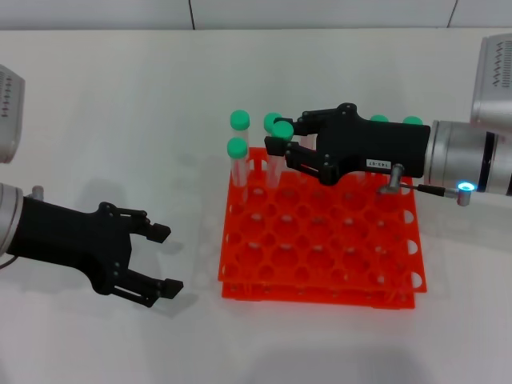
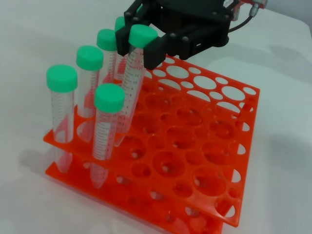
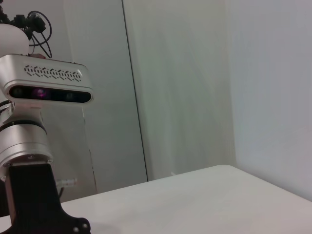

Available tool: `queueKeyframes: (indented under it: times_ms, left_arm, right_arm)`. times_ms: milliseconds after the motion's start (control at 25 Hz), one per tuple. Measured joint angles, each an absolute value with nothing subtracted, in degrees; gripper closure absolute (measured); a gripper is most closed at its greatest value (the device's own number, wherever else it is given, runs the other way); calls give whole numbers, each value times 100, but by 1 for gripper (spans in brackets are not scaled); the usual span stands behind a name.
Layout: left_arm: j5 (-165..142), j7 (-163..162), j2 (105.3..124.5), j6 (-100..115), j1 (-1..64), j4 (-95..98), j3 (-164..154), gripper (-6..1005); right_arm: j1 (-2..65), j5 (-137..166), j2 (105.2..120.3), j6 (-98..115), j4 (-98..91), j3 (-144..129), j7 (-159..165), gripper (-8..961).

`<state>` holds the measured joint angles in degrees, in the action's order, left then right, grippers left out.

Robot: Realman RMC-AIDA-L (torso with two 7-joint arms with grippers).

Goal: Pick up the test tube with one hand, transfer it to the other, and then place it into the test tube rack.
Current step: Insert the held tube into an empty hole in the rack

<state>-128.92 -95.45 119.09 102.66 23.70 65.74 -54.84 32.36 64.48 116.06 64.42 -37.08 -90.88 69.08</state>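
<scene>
My right gripper (image 1: 282, 138), black with a white label, is over the back left part of the orange-red test tube rack (image 1: 320, 276). It is shut on a test tube (image 2: 130, 87) just below its green cap (image 1: 282, 129). The tube is tilted and its lower end reaches into a hole of the rack (image 2: 204, 161) in the back rows. In the left wrist view the right gripper (image 2: 140, 48) shows from the front. My left gripper (image 1: 166, 259), black with no label, is open and empty, low over the table to the left of the rack.
Several other green-capped tubes (image 1: 237, 160) stand upright in the rack's back and left holes, close around the held tube (image 2: 62, 112). The front rows of holes are unfilled. The right wrist view shows only my left arm's wrist (image 3: 24, 146), a wall and the white table (image 3: 195, 195).
</scene>
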Motion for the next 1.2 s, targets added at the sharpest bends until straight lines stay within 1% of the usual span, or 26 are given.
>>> queueKeyframes:
  times_ms: [1200]
  left_arm:
    - [-12828,-9501,11909,10261,2342,6574,-5484,120]
  right_arm:
    - [3295,6487,11592,6233,-3706,-9161,7145,690]
